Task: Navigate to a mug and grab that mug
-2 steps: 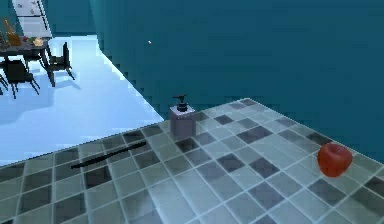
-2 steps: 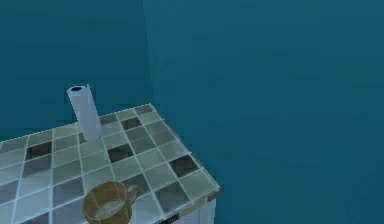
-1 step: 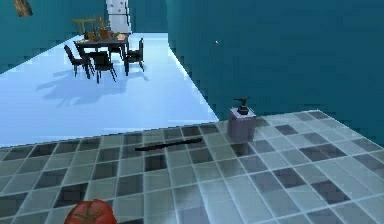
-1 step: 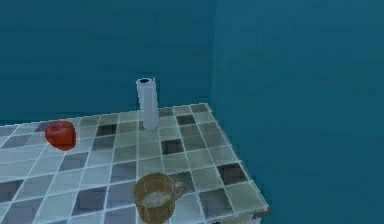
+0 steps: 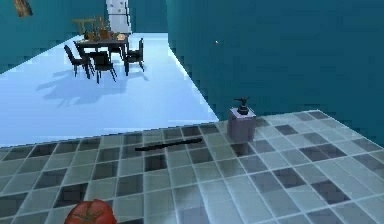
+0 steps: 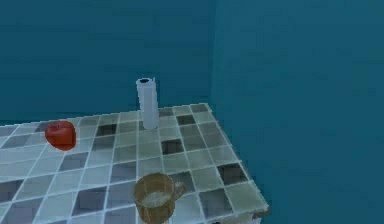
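A tan, see-through mug with a handle on its right stands on the checkered tile countertop, near the bottom middle of the arm side view. It sits a little in from the counter's front right corner.
A red apple and an upright paper towel roll stand farther out on the counter. In the forward view a soap dispenser and a dark thin utensil lie on the tiled counter, with a red tomato at the bottom edge. A dining table with chairs stands far across the pale floor; teal walls surround.
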Robot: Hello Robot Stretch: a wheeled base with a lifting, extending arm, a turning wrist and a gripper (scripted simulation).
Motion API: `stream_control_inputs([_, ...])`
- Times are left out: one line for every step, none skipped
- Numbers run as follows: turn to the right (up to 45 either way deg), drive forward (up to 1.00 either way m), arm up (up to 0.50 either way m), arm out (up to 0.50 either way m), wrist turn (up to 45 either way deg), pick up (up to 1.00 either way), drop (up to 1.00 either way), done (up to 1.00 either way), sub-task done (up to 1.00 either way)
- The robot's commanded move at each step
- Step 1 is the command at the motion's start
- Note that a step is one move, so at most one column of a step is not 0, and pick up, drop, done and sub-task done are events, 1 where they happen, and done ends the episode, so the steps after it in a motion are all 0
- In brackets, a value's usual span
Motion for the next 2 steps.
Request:
stream_control_inputs([0.0,0.0,0.38,0.0,0.0,0.0,0.0,0.0,0.0])
stream_control_inputs([0.0,0.0,0.0,0.0,45.0,0.0,0.0,0.0,0.0])
